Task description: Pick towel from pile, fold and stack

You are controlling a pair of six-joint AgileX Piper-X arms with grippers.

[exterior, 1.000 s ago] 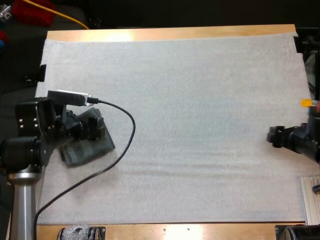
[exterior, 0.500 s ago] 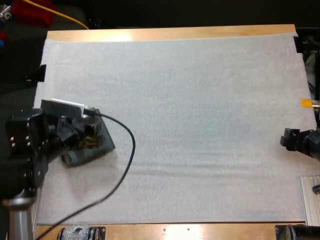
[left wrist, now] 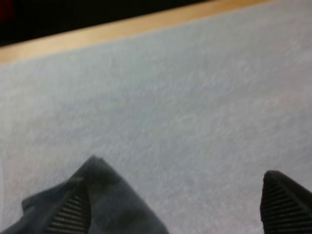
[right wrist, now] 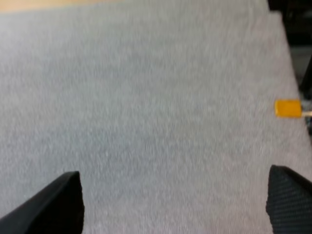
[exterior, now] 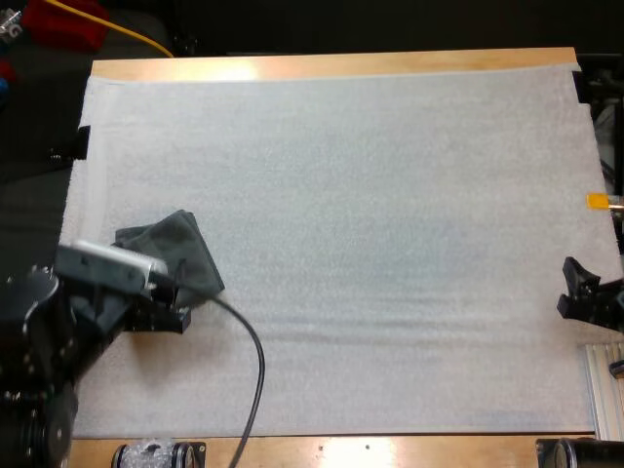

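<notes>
The left end effector is at the near edge of the dark grey-green towel. Its fingers are wide apart and hold nothing. One finger is over the towel's corner. The towel lies on the white mat. Well to the towel's right, the right end effector is spread apart too.

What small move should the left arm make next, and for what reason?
Probably lift the left claw up and away from the towel. The claw stands open with one finger at the towel's edge, and the towel lies on the mat, gripped by nothing, so it looks released.
</notes>
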